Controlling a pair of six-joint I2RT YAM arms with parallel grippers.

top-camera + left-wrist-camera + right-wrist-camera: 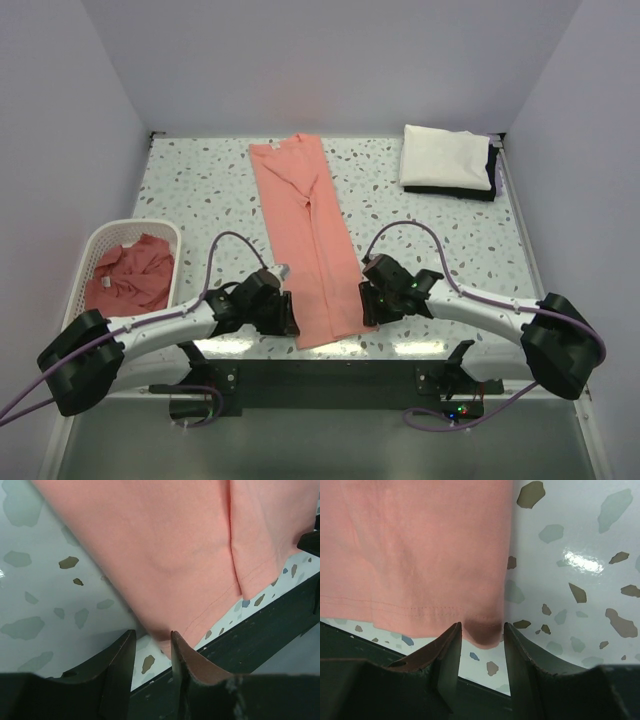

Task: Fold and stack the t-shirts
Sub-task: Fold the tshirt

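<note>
A salmon-pink t-shirt lies folded into a long narrow strip down the middle of the speckled table, its hem at the near edge. My left gripper sits at the hem's near left corner. It is open, and the cloth reaches just to its fingertips. My right gripper is at the near right corner, also open. That corner of the shirt bulges down between its two fingertips. Another crumpled pink t-shirt lies in the basket.
A white lattice basket stands at the left edge of the table. At the back right a folded white cloth rests on a folded dark one. The table's dark front edge runs just below the hem.
</note>
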